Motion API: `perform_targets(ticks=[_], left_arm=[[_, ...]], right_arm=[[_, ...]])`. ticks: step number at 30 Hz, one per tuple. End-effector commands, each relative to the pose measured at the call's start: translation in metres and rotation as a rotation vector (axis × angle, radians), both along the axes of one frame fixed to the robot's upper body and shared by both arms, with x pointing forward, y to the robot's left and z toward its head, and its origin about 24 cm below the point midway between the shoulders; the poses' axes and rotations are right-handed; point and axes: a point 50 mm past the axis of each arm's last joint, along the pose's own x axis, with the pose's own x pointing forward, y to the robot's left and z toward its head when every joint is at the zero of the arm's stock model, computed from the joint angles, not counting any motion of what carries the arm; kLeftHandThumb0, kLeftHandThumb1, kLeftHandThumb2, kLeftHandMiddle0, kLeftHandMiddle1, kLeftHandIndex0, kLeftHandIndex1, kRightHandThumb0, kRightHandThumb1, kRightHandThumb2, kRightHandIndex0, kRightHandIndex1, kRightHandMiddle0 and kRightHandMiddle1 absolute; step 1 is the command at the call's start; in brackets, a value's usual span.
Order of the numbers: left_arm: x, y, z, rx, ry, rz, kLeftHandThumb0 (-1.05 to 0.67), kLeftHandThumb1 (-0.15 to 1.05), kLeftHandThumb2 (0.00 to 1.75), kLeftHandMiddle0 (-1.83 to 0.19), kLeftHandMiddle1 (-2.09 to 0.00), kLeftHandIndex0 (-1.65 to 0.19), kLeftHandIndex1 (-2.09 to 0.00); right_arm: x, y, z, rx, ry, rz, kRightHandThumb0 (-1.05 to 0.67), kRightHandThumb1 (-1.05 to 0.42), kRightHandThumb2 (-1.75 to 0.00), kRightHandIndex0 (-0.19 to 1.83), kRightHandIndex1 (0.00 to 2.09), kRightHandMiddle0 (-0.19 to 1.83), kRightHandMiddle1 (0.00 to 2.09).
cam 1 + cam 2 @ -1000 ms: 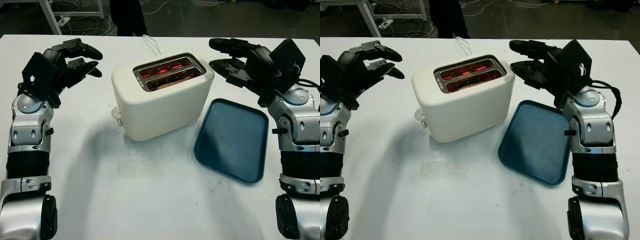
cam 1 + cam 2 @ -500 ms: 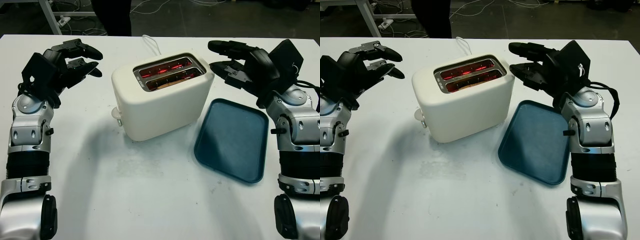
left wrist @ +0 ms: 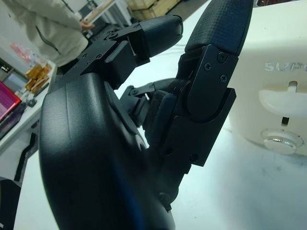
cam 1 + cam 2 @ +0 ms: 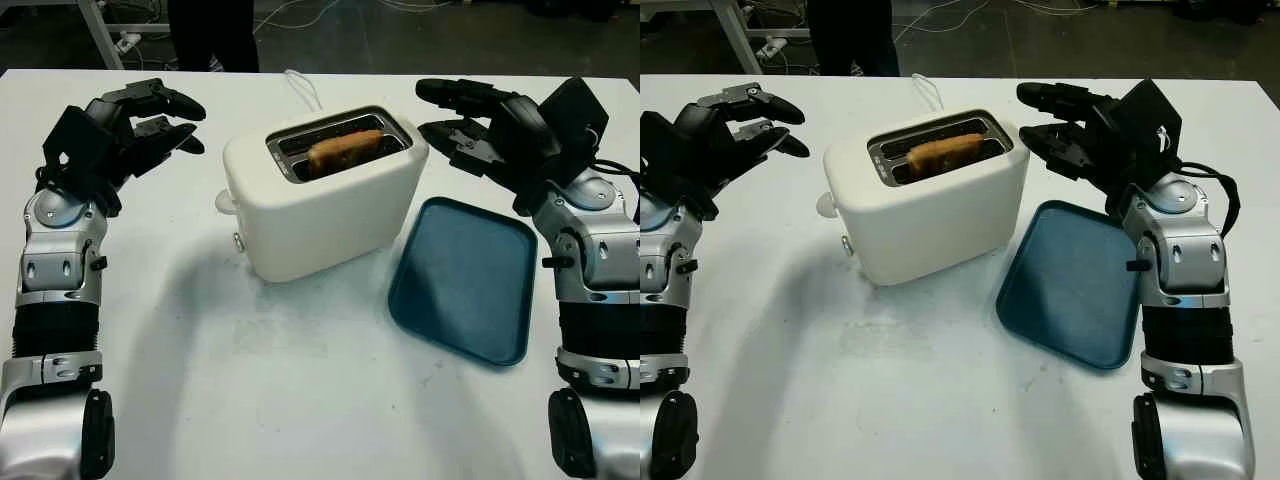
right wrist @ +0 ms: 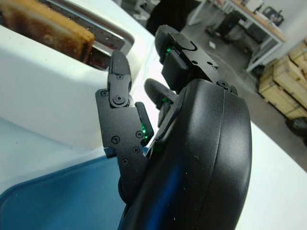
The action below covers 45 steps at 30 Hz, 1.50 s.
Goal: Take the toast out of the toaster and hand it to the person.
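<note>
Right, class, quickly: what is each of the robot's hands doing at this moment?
Left hand: open, holding nothing, beside the cream plastic toaster.
Right hand: open, holding nothing, near the browned slice of toast, beyond the dark blue tray.

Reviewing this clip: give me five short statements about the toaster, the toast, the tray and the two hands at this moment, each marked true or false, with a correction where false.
1. A slice of toast sticks up out of the toaster. True.
2. The right hand grips the toast. False: it is open, beside the toaster and above the table, holding nothing.
3. The blue tray lies on the side of the toaster where the right hand is. True.
4. A second slice lies on the tray. False: the tray holds nothing.
5. The left hand presses the toaster's lever. False: it is open, clear of the toaster.
</note>
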Motion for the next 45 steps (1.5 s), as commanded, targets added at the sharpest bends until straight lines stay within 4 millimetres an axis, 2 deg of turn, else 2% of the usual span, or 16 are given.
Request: perform_targets(ticks=[1,6,11,15,18,21,26,28,35,41,45], left_arm=[[0.0,-0.001,0.004,0.013,-0.014,0.004,-1.05,0.85,0.01,-0.69,-1.15,-0.73,-0.98],[0.0,-0.002,0.004,0.026,-0.014,0.011,-1.05,0.86,0.01,-0.69,-1.15,-0.72,-1.0],[0.0,-0.001,0.003,0.008,-0.007,0.007,-1.05,0.85,0.0,-0.69,-1.14,-0.73,-0.99],[-0.001,-0.001,0.003,0.008,0.001,0.013,-1.05,0.84,0.0,-0.7,-1.14,-0.74,-0.99],[-0.001,-0.001,0.003,0.003,-0.003,0.01,-1.05,0.84,0.0,-0.71,-1.14,-0.74,-0.99],[-0.001,-0.001,0.001,-0.008,0.001,0.008,-1.05,0.83,0.0,-0.71,-1.14,-0.74,-0.99],[-0.001,0.0,0.0,0.009,-0.005,0.019,-1.05,0.84,0.01,-0.71,-1.13,-0.74,-0.98],[-0.001,0.0,0.0,-0.014,0.001,0.015,-1.05,0.83,0.0,-0.72,-1.12,-0.76,-0.96],[-0.001,0.001,-0.002,-0.023,0.007,0.014,-1.05,0.83,0.0,-0.72,-1.11,-0.77,-0.94],[-0.002,0.002,-0.003,-0.024,0.006,0.017,-1.05,0.82,0.0,-0.72,-1.1,-0.79,-0.92],[-0.001,0.001,-0.004,-0.031,0.015,0.015,-1.05,0.81,0.0,-0.73,-1.09,-0.8,-0.9]], right_arm=[[0.0,-0.003,0.008,-0.021,-0.034,-0.007,-0.22,-0.92,-0.29,0.07,1.03,0.53,0.01],[0.003,-0.007,0.026,-0.077,-0.195,-0.036,-0.14,-0.88,-0.14,0.2,0.94,0.58,0.04],[0.009,-0.004,0.058,-0.145,-0.399,0.011,-0.02,-0.8,-0.04,0.36,0.98,0.68,0.09],[0.012,0.01,0.089,-0.205,-0.506,0.092,0.05,-0.69,-0.01,0.45,1.0,0.77,0.14],[0.011,0.023,0.106,-0.301,-0.544,0.145,0.0,-0.6,-0.01,0.54,1.01,0.84,0.18],[0.011,0.037,0.114,-0.399,-0.592,0.191,-0.1,-0.54,-0.01,0.66,0.97,0.91,0.23],[0.015,0.062,0.111,-0.591,-0.627,0.261,-0.27,-0.53,-0.01,0.81,0.88,0.99,0.28],[0.016,0.071,0.106,-0.669,-0.64,0.288,-0.34,-0.53,0.0,0.88,0.78,1.01,0.27],[0.019,0.086,0.086,-0.814,-0.595,0.374,-0.15,-0.57,-0.01,0.87,0.63,0.97,0.19],[0.027,0.091,0.076,-0.91,-0.616,0.388,-0.26,-0.59,-0.01,0.88,0.66,0.97,0.16],[0.029,0.092,0.072,-0.931,-0.622,0.388,-0.28,-0.6,-0.01,0.84,0.67,0.96,0.14]])
